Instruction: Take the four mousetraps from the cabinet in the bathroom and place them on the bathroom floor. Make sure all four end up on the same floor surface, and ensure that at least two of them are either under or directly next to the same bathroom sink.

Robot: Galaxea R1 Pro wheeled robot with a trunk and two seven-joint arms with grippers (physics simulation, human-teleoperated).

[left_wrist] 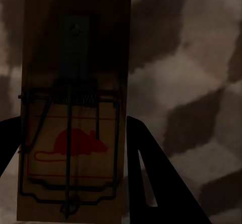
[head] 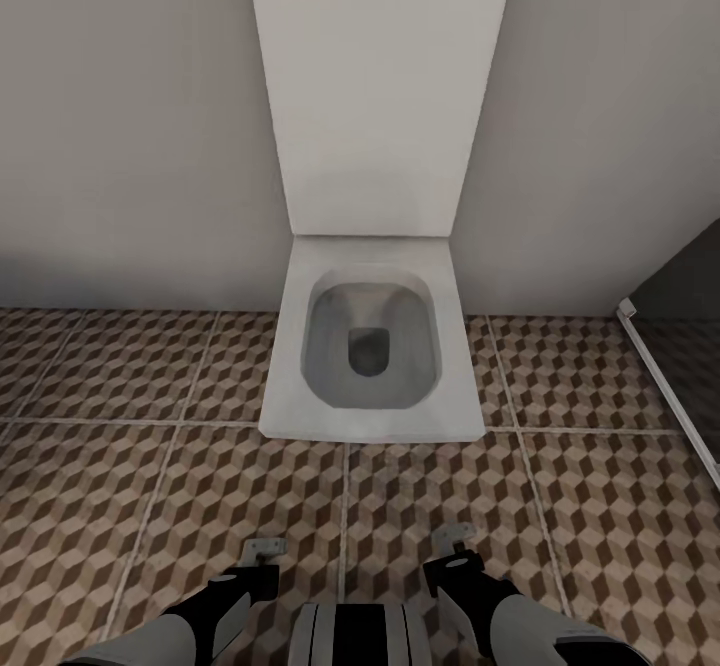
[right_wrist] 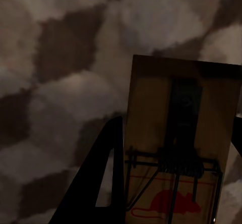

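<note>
The floor (head: pixel 150 506) of cube-patterned tiles spreads below, with a white square toilet (head: pixel 370 346) against the wall ahead. Both arms hang low near the view's bottom edge. The left gripper (head: pixel 265 549) clamps a mousetrap (left_wrist: pixel 73 113) between its fingers (left_wrist: pixel 151 178), and the right gripper (head: pixel 455 554) likewise clamps a second trap (right_wrist: pixel 181 143), both held over the tiles.

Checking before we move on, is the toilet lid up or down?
Up. The lid stands against the wall and the toilet bowl is open to view.
</note>
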